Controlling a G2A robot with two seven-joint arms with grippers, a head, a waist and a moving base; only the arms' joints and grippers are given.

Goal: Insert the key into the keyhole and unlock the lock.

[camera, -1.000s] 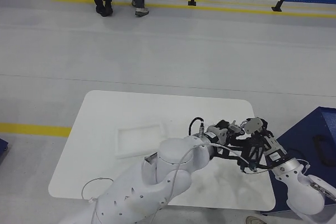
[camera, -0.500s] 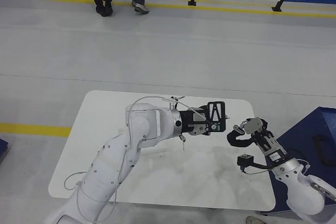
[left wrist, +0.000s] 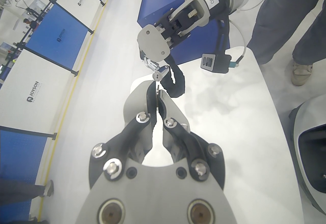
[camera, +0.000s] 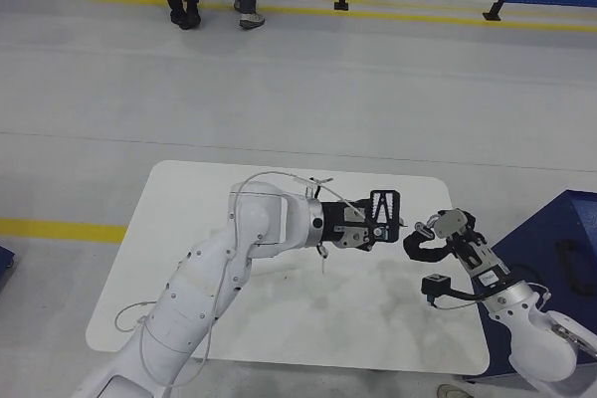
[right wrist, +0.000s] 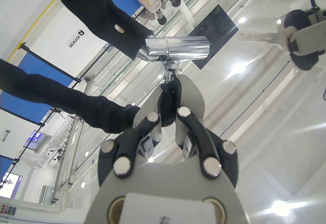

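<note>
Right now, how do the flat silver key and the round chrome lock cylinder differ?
The flat silver key is a thin blade; the round chrome lock cylinder is a thick barrel. The key is pinched by the left gripper, the cylinder is held by the right gripper. The cylinder carries a black sheathed cable; the key shows none. Both are shiny metal, facing each other, not yet joined.

Left gripper with the key, apparently a little nearer the lock than half a second ago.
</note>
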